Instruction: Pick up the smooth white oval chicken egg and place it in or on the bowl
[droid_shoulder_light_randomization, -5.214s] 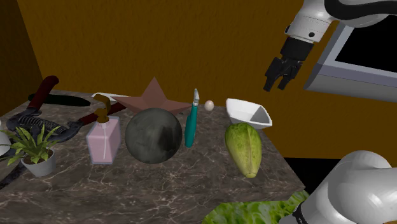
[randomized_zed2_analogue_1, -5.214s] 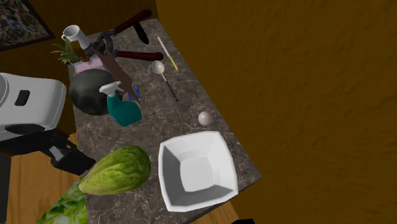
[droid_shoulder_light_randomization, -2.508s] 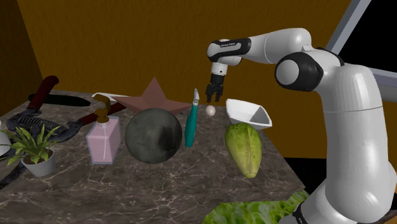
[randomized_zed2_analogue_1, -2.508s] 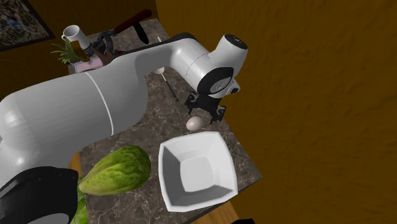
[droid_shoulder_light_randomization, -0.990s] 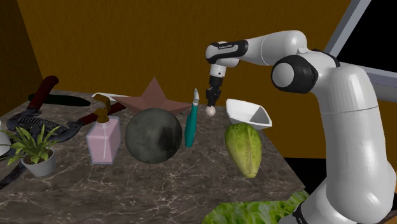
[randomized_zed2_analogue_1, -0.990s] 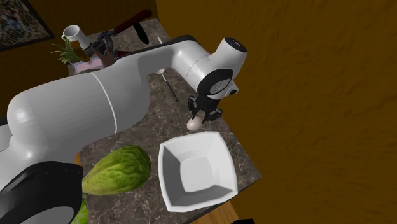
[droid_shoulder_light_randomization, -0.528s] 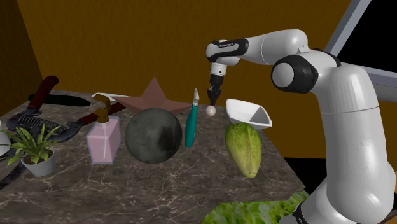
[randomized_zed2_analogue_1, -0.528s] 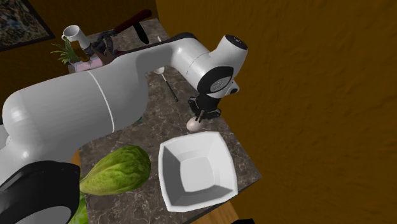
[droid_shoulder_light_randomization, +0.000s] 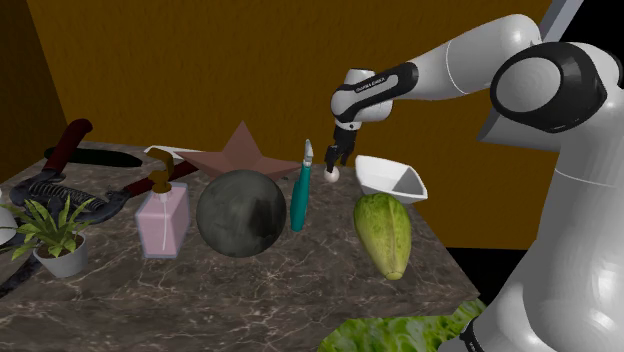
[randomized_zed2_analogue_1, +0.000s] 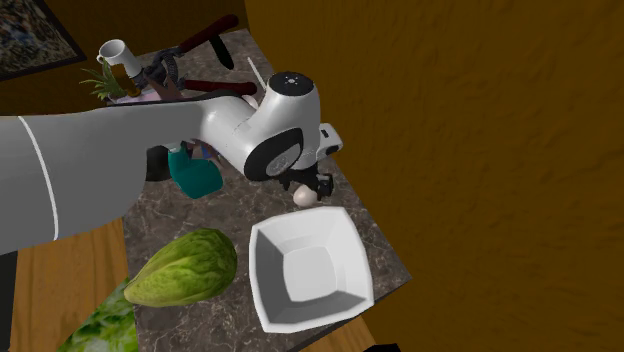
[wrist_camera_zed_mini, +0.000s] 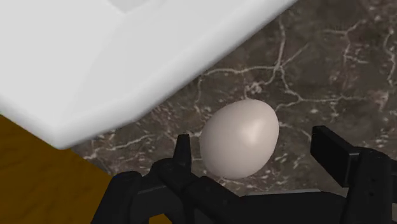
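Gripper upper centre, shoulder view; fingers spread, clasping nothing | egg between them on marble counter | white square bowl just right of egg.

A mottled ochre-brown wall fills the upper half of the shoulder view. Below it runs a dark marble countertop with white veins, ending in a black area at lower right. In the second exterior view, orange-brown wooden floor shows at lower left and a dark-framed picture at upper left.
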